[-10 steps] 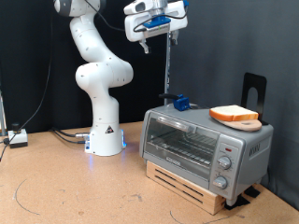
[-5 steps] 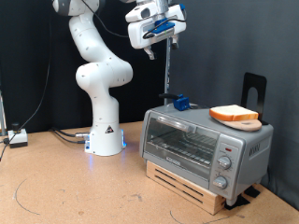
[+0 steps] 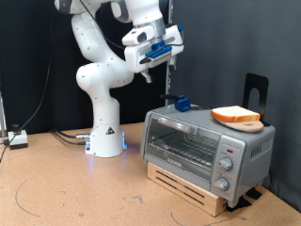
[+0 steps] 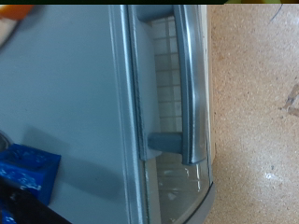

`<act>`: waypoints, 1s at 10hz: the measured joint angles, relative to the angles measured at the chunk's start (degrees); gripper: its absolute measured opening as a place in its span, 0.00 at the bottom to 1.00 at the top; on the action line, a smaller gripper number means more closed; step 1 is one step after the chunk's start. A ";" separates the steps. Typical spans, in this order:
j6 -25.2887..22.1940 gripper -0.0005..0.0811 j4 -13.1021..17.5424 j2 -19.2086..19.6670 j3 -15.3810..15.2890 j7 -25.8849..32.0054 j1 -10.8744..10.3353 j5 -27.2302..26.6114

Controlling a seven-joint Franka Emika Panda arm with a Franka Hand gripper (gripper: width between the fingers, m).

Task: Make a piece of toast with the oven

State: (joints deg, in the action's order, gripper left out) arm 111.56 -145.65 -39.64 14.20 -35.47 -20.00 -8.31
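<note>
Silver-grey oven, glass door crossed by a pale wire grid. Toast: pale tan face, orange-brown crust. Blue block on oven top. White arm. Speckled tan desk.

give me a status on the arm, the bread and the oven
Gripper high above the silver-grey toaster oven, holding nothing visible. Tan bread slice on round wooden board atop oven. Glass door shut. Small blue object on oven top.

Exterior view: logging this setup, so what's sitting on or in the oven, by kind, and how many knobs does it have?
Piece of toast on the oven: 1
Round wooden board under it: 1
Blue object on top: 1
Wire rack inside: 1
Knobs: 2
Total: 6
</note>
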 joint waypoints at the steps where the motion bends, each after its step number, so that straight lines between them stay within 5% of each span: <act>1: 0.00 0.99 -0.15 0.40 0.27 0.20 0.00 0.00; 4: 0.53 0.99 -1.13 -0.24 2.84 8.64 -1.59 -4.14; 8: 9.82 0.99 -7.82 0.93 1.73 8.08 2.33 1.35; 10: 9.32 0.99 -7.89 0.86 2.69 10.83 1.59 -1.14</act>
State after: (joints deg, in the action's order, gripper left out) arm 120.88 -153.54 -38.77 16.90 -24.63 -18.41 -9.45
